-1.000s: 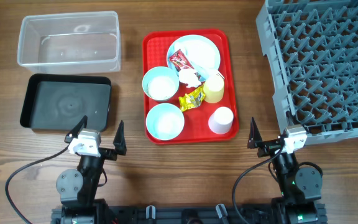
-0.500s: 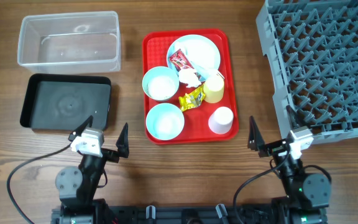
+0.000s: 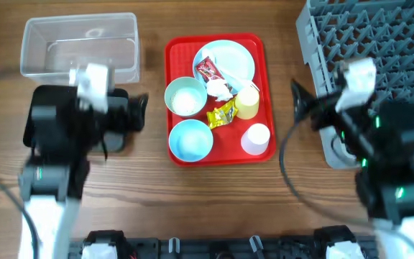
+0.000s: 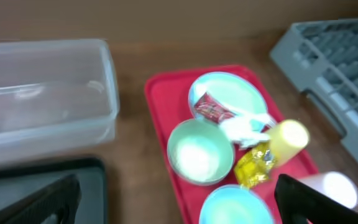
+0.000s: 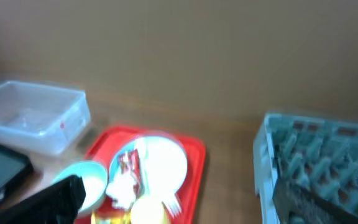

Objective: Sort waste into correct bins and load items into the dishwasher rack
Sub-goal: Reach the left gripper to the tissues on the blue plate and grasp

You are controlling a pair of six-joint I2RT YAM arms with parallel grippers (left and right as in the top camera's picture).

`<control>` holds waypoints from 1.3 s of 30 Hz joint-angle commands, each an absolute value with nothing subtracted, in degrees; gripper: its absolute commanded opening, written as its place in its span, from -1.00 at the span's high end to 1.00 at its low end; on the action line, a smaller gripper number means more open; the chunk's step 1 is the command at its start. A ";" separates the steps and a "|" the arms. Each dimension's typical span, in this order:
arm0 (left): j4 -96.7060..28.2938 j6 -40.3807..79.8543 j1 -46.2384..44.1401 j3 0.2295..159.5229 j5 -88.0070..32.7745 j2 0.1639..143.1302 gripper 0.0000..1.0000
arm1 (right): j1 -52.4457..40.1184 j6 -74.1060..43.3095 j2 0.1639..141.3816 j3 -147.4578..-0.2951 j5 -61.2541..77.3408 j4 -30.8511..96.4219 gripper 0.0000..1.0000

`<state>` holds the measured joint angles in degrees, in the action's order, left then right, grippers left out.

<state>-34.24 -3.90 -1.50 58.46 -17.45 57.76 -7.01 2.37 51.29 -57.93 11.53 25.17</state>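
Observation:
The red serving tray (image 3: pixel 174 86) holds a pale blue plate (image 3: pixel 237 57), a red wrapper (image 3: pixel 208 70), a white tissue (image 3: pixel 218 90), a yellow wrapper (image 3: pixel 221 114), a yellow cup (image 3: pixel 248 103) and a white cup (image 3: pixel 256 138). It also holds a bowl with white grains (image 3: pixel 185 96) and a second bowl (image 3: pixel 190 139). A white fork (image 5: pixel 174 200) lies on the plate. My left gripper (image 3: pixel 124 115) is open and empty over the black tray (image 3: pixel 38 108). My right gripper (image 3: pixel 315 111) is open and empty by the grey rack's (image 3: pixel 379 43) left front corner.
The clear tub (image 3: pixel 77 43) stands at the back left, behind the black tray. The left arm hides part of the black tray. Bare wooden table lies between the red tray and the rack, and along the front edge.
Both arms have lifted from the front edge and swung toward the back: the left over the black tray, the right to the rack's front left corner. Objects on the tray have not moved.

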 commanded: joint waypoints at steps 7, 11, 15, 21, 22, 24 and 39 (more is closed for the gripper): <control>-57.78 -11.79 -18.96 102.78 -12.80 100.42 -1.00 | -6.72 4.51 76.53 -76.82 5.72 47.11 -0.99; -49.06 -11.60 -22.24 103.18 -14.55 107.77 -1.00 | -6.70 3.53 80.47 -76.77 0.86 49.89 -0.99; -39.22 -11.60 -24.58 103.18 -14.06 112.81 -1.00 | -6.72 1.54 81.17 -76.75 1.26 51.94 -0.99; -40.66 -11.62 -27.42 103.18 -5.45 119.42 -1.00 | -6.72 1.50 81.17 -76.75 1.06 54.39 -0.61; -41.08 -11.62 -27.51 103.18 -4.25 120.64 -1.00 | -6.72 1.50 81.17 -76.75 1.04 54.46 -0.57; -41.25 -11.60 -27.53 103.15 -4.01 122.63 -0.95 | -6.72 1.28 81.17 -76.75 0.60 54.70 -0.49; -43.57 -11.57 -27.53 103.09 -8.29 128.84 -0.04 | -6.72 1.32 81.17 -76.75 0.60 55.57 -0.36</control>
